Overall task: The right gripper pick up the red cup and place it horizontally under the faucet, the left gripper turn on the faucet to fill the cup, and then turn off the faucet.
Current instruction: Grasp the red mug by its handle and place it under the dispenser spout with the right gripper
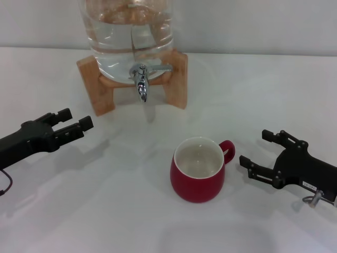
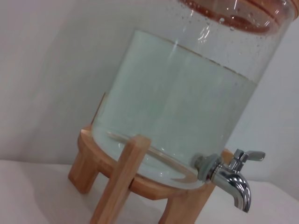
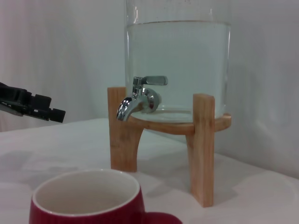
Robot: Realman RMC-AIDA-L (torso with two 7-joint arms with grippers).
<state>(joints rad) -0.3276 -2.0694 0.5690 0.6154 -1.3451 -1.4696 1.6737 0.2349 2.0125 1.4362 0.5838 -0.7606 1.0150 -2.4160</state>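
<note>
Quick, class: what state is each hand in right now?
Left hand: open, holding nothing.
Right hand: open, empty, beside the red cup.

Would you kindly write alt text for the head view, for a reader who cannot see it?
A red cup stands upright and empty on a white table, in front of a faucet on a water jug with wooden stand. The left gripper and right gripper rest open on either side, touching nothing.
</note>
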